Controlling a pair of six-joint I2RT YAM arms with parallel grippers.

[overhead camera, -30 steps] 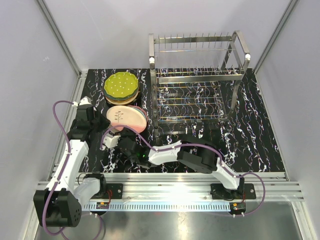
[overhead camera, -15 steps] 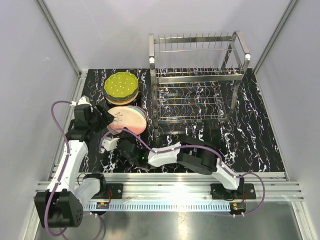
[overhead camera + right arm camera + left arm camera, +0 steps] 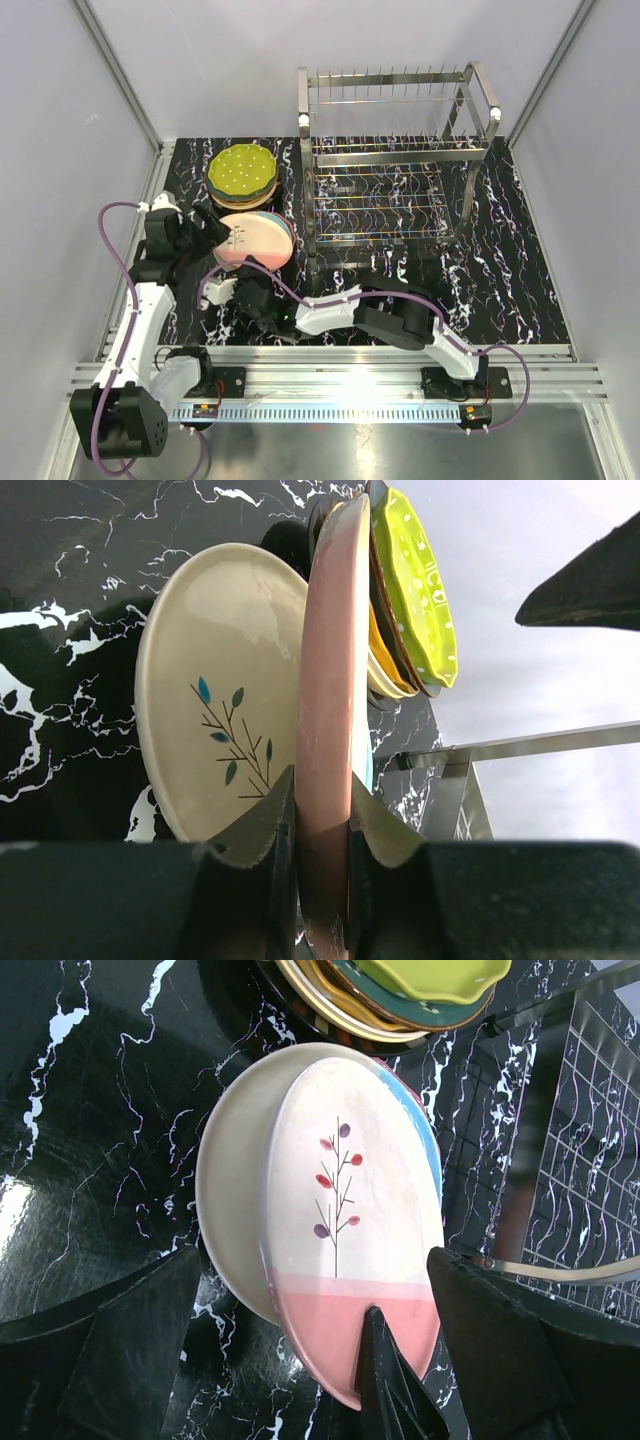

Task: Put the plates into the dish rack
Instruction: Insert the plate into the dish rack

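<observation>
Plate tilts up, pink rim nearest the arms pinched by right fingers; left fingers spread wide.

Held plate: cream, pink band by my right pincer, red-and-purple-leaved twig.
Plate beneath: cream, blue-leaved twig.
Stack beyond: lime top, white dots.
Worktop: black, white veins.
</observation>
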